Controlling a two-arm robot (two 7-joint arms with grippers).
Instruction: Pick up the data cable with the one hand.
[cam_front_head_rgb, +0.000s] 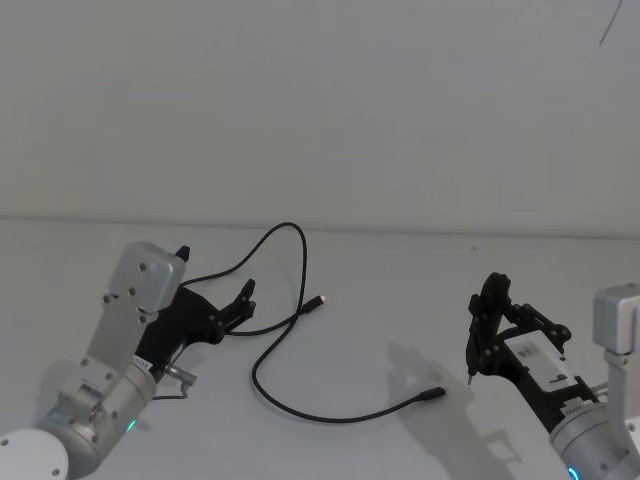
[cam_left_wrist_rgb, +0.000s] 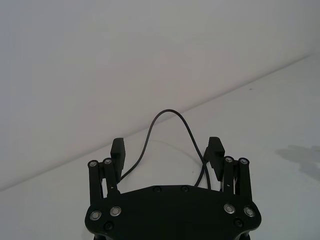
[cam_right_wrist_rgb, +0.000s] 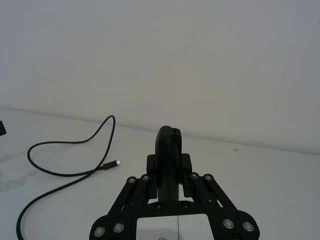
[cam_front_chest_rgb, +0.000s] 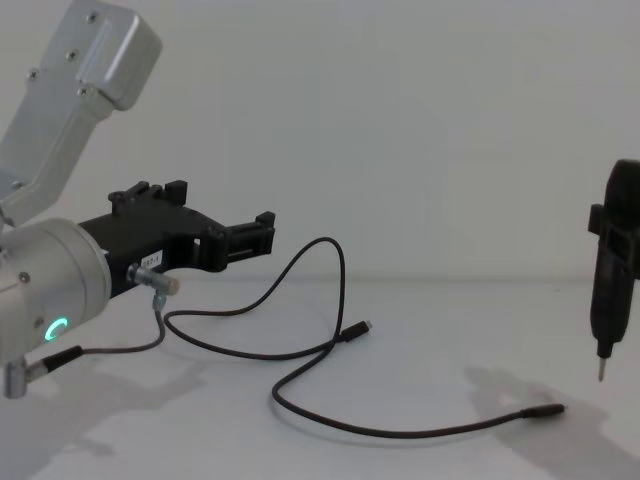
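With fingers spread, the left gripper (cam_left_wrist_rgb: 166, 150) straddles the data cable (cam_left_wrist_rgb: 167, 110), apparently without contact, ready to close; the right gripper (cam_right_wrist_rgb: 169, 140) waits alongside, fingers closed on a black pen-shaped tool.

A thin black data cable (cam_front_head_rgb: 289, 323) lies slack on the pale surface (cam_front_head_rgb: 400, 290), snaking across the centre of the head view. Its silver-tipped plug (cam_front_head_rgb: 319, 299) rests mid-frame, and its all-black plug (cam_front_head_rgb: 433, 395) lies lower right. One tall loop rises toward the back. At lower left, the angular black left hand (cam_front_head_rgb: 215, 272) is spread open on a silver arm with a green ring, with a stretch of cable between its fingers (cam_left_wrist_rgb: 118, 148).
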